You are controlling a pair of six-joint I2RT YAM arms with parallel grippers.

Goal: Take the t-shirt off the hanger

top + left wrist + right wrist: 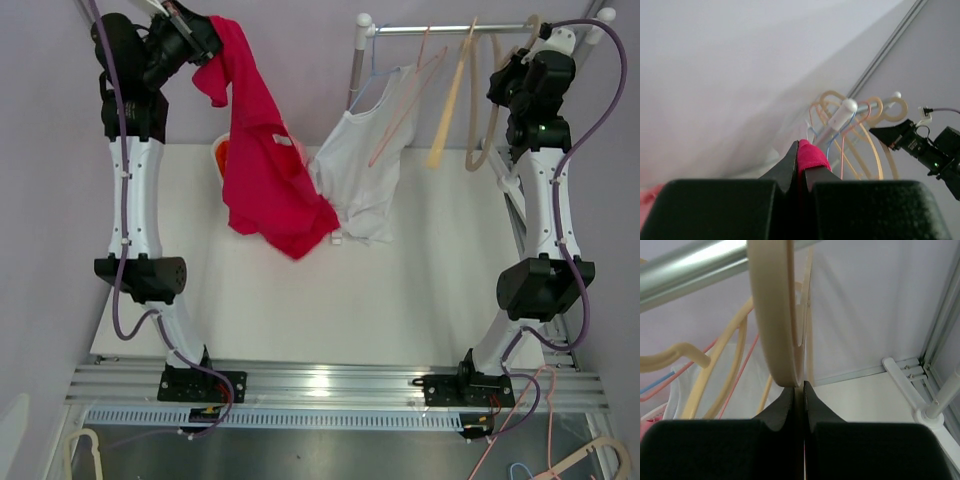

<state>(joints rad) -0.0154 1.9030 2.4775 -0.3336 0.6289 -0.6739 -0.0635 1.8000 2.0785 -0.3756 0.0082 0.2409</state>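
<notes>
The red t-shirt [268, 185] is seen in the upper left of the top view, hung from one pinched fold, its lower edge down near the table [420, 300]. Contact there cannot be told. No hanger is seen inside it, so the pulling-off is judged done. The next move calls for the cloth to be lowered and released. The fold is clamped between the fingers of the left gripper [801, 150], raised above the shirt. At upper right, the right gripper [799, 386] is closed on a cream hanger [774, 315] hooked over the rail [450, 28]. A white garment [365, 185] hangs just beside the shirt.
</notes>
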